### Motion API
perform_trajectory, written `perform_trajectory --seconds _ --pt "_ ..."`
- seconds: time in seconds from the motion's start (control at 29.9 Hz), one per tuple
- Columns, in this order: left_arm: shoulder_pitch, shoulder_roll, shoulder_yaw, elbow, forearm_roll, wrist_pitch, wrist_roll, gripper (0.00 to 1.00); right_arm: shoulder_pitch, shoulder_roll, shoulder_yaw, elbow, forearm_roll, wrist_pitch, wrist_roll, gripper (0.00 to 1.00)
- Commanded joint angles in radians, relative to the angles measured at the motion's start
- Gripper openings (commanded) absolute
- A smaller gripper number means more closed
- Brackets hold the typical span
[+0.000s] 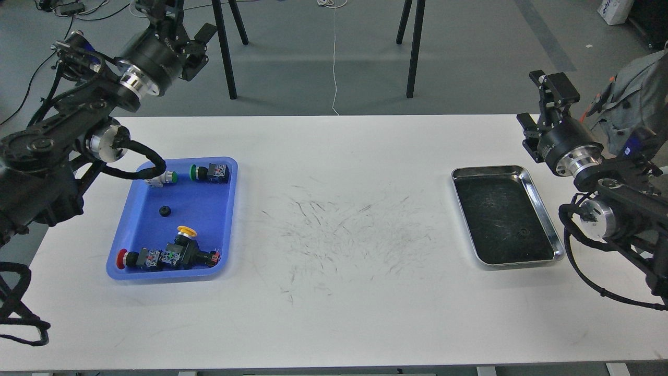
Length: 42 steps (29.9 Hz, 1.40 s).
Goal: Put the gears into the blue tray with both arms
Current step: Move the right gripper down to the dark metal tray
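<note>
One gear (165, 211) already down in the blue tray (129, 216), lying flat on bare floor near the middle, apart from the push-button switches (172, 254) clustered along the near rim and the two more by the far rim. Possibly a second small dark speck in the silver tray (545, 209) at the right, towards its near end, too small and low in contrast to call a gear with confidence.

Left arm (78, 125) raised over the far left corner of the surface (334, 324), above and behind the blue tray; jaws dark and seen at an angle, gap impossible to judge, nothing visibly held. Right arm (600, 172) lifted just beyond the silver tray's far right corner; jaws apparently parted, nothing between them.

Handling, as a judgement: very light, rigid, tiny; no risk of crushing, but easy to flick away or lose from a careless pinch. Lying flat and thin, so little height to catch. Best taken across the toothed rim from straight above, fingertips brought right down to the tray floor, closed slowly and squarely. Teeth likely to give some bite; smooth plastic underneath likely to let it skid if nudged off-centre.
</note>
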Motion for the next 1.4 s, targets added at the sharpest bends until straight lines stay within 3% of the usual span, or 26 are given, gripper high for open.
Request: perform_trajectory --seconds 0.0,0.2,0.37,0.57,0.77,1.07,1.37 --pt "0.001 -0.026 -0.007 0.007 -0.006 -0.009 0.000 1.00 0.038 -0.105 -0.097 0.075 -0.019 0.006 -0.035 0.98" --pt "0.007 -0.031 0.005 0.016 -0.006 -0.024 0.000 1.00 0.188 -0.217 -0.405 0.159 -0.184 0.028 -0.093 0.99" --pt "0.029 -0.061 0.004 0.051 -0.021 -0.071 0.000 1.00 0.334 -0.246 -0.646 0.175 -0.232 0.043 -0.095 0.99" --pt "0.068 -0.090 0.005 0.059 -0.032 -0.088 0.000 1.00 0.457 -0.248 -0.802 0.178 -0.359 0.058 -0.095 0.98" --pt "0.073 -0.094 0.004 0.065 -0.046 -0.088 0.000 0.99 0.497 -0.252 -0.849 0.173 -0.477 0.129 -0.095 0.99" --pt "0.084 -0.126 -0.001 0.107 -0.086 -0.079 0.000 0.99 0.509 -0.258 -0.849 0.161 -0.853 0.181 -0.089 0.98" --pt "0.091 -0.133 -0.009 0.114 -0.095 -0.075 0.000 0.99 0.509 -0.232 -0.844 0.052 -1.169 0.209 -0.076 0.98"
